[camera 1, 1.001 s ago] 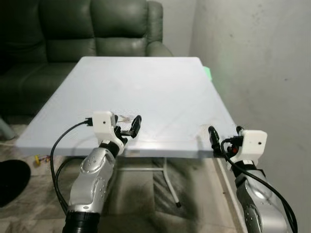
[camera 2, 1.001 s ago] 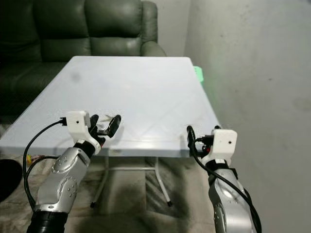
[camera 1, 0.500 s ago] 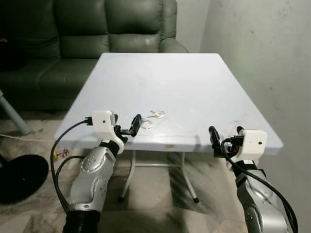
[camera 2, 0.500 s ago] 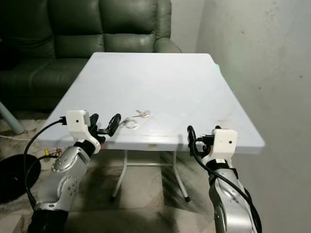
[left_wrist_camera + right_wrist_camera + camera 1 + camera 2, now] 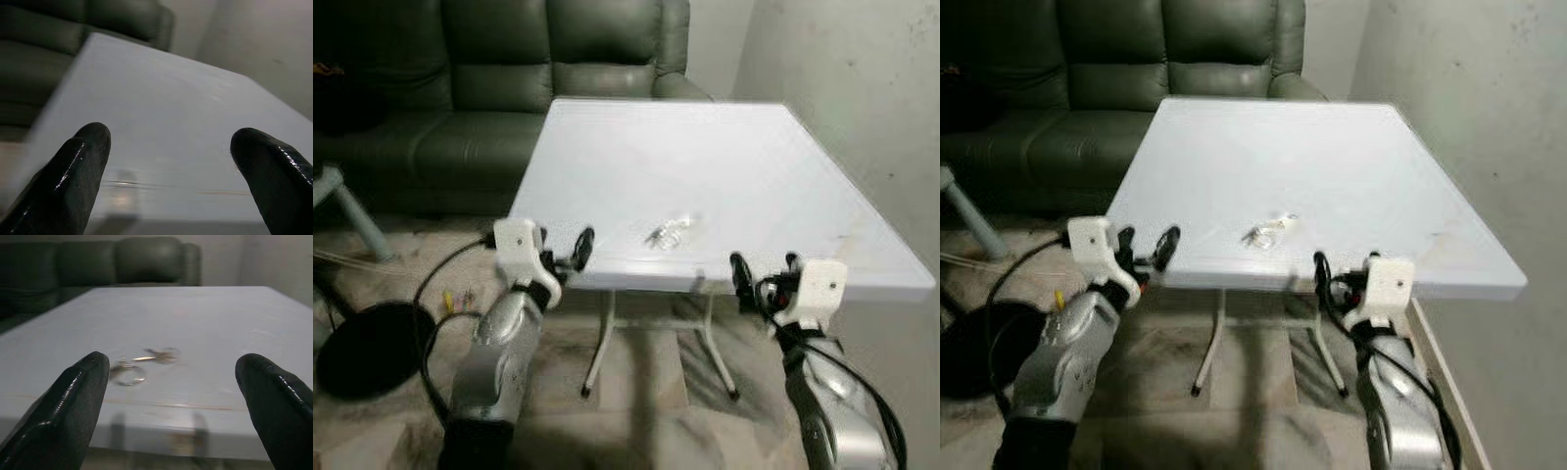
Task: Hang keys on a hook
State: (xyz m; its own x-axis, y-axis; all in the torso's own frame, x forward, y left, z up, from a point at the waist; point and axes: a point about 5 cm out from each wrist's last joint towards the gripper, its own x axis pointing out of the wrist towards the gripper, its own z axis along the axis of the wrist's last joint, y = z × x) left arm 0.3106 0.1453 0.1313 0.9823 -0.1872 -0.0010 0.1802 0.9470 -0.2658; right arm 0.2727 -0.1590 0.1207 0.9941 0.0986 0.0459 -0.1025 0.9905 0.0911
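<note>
head views downward, wrists low, table (image 5: 724, 157) shared

1. Table (image 5: 724, 157): plain white top, pale metal legs.
2. Keys (image 5: 667, 232): silver, on a silver ring.
3. Sofa (image 5: 509, 59): dark green.
4. Left tool (image 5: 578, 250) and right tool (image 5: 744, 279): glossy black fingers, white housings, silver arms.
5. Wall (image 5: 862, 88): off-white, faintly speckled.
6. Floor (image 5: 646, 392): mottled grey-brown.

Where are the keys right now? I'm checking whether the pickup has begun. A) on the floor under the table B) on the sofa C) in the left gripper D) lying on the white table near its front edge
D: the keys lie on the white table near its front edge, with the left gripper and right gripper both open and holding nothing.
</note>
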